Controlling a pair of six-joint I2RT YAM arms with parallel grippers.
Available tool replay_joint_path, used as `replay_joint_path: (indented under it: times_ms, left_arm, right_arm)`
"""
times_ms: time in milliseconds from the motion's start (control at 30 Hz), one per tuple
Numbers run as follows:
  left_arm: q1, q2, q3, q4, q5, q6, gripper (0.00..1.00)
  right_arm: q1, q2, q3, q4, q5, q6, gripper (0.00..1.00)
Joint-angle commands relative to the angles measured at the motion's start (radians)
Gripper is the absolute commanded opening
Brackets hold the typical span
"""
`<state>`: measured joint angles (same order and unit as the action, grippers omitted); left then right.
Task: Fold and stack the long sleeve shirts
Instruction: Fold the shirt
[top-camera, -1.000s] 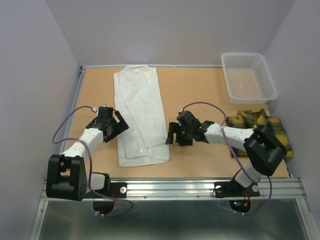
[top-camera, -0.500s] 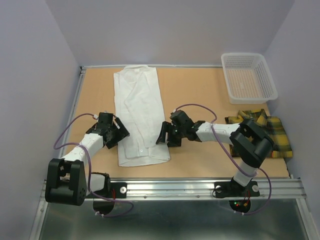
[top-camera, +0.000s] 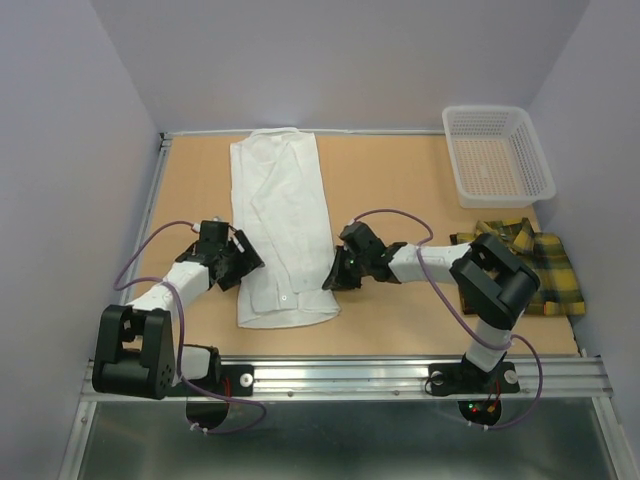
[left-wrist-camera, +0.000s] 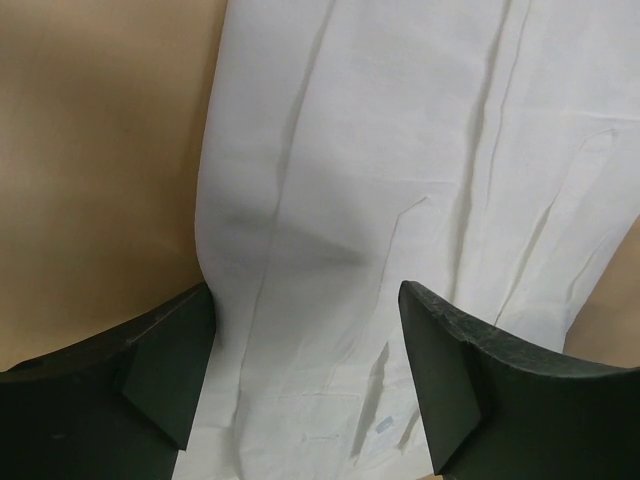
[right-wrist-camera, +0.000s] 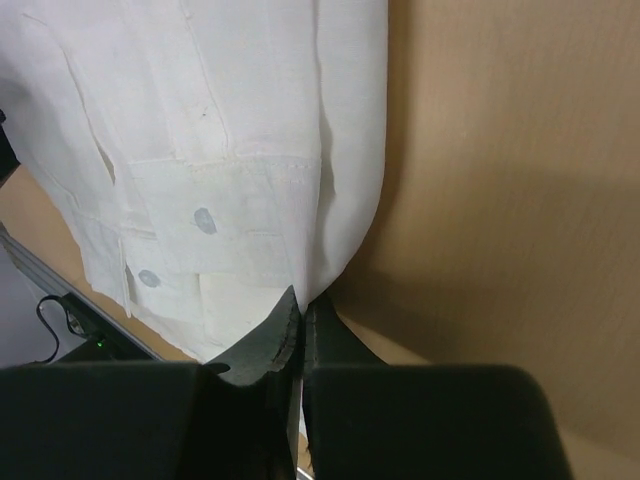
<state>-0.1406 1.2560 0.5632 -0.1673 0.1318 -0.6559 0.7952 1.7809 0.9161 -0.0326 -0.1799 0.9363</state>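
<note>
The white long sleeve shirt (top-camera: 280, 220) lies flat as a long narrow strip, collar at the far end. My left gripper (top-camera: 243, 262) is at its left edge near the hem. It stands open, and in the left wrist view the gripper (left-wrist-camera: 303, 300) straddles the white cloth (left-wrist-camera: 400, 150). My right gripper (top-camera: 330, 280) is at the shirt's right edge near the cuff. Seen from the right wrist, that gripper (right-wrist-camera: 302, 300) is shut on the fold of the white shirt (right-wrist-camera: 250, 120). The plaid long sleeve shirt (top-camera: 545, 265) lies folded at the right, partly behind my right arm.
A white mesh basket (top-camera: 497, 155) stands at the back right corner. The brown table (top-camera: 400, 190) is walled on three sides, and a metal rail (top-camera: 350, 375) runs along its near edge.
Both grippers have moved inward to the white shirt's side edges. The right jaws have gone from open to shut on the right edge, and the left jaws have narrowed slightly.
</note>
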Motion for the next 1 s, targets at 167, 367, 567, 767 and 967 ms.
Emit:
replay_joint_path:
  times_ms: [167,367,567,767,967]
  left_arm:
    - [-0.034,-0.017,-0.034,-0.066,0.040,-0.022,0.84]
    - [-0.053,-0.055,-0.066,-0.097,0.054,-0.050,0.84]
    - [-0.140,-0.038,-0.097,-0.089,0.078,-0.119,0.82]
    - [-0.189,-0.066,-0.131,-0.104,0.061,-0.198,0.72]
    - [-0.209,-0.086,-0.152,-0.155,0.077,-0.223,0.61]
  right_arm:
    - [-0.114,-0.040,-0.074,-0.027,0.068,-0.074,0.00]
    - [-0.146,-0.060,-0.079,-0.027,0.046,-0.094,0.01]
    - [-0.146,-0.064,-0.074,-0.029,0.033,-0.099,0.01]
    - [-0.146,-0.084,-0.069,-0.032,0.031,-0.111,0.01]
    - [-0.146,-0.092,-0.057,-0.033,0.022,-0.120,0.01]
